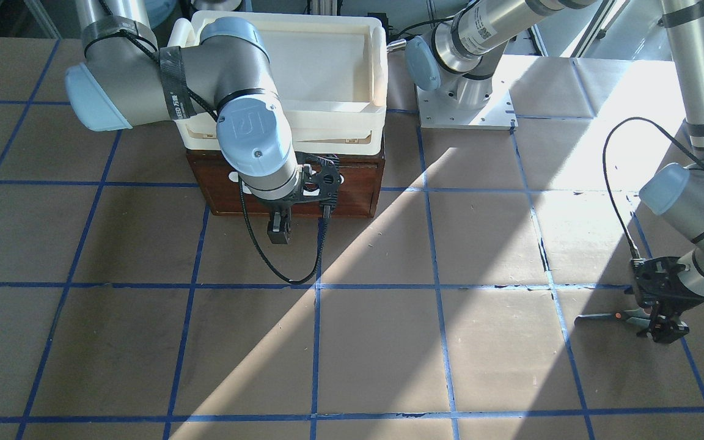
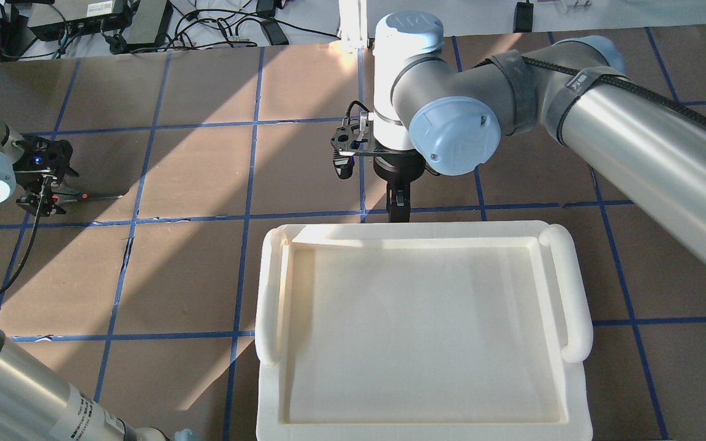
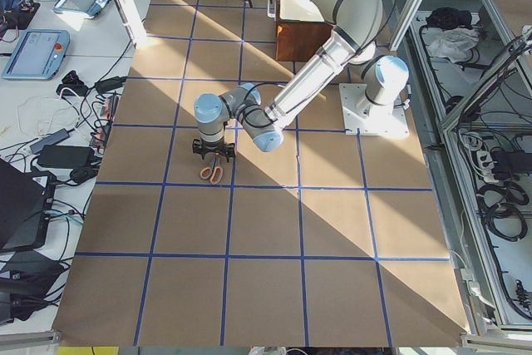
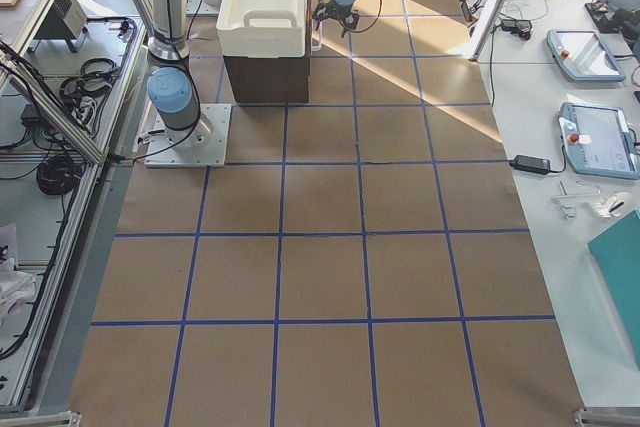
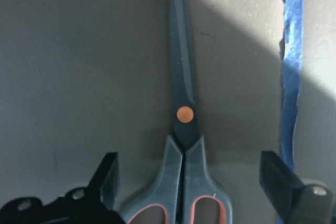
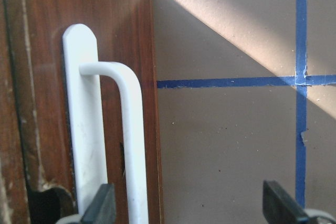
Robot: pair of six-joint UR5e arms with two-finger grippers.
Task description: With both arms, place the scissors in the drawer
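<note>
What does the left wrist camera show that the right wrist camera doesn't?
Only the left wrist view: the scissors, closed and flat on the table, handles between the fingers of the open left claw. Only the right wrist view: the drawer with its dark wooden front and white handle, the open right claw in front of it. Both: brown table covering, blue tape lines, black fingertips at the bottom corners.

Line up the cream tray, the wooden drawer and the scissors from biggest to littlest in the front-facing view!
1. cream tray: looks biggest.
2. wooden drawer: only its front shows, under the tray.
3. scissors: by far the littlest, even though part of them is hidden.
</note>
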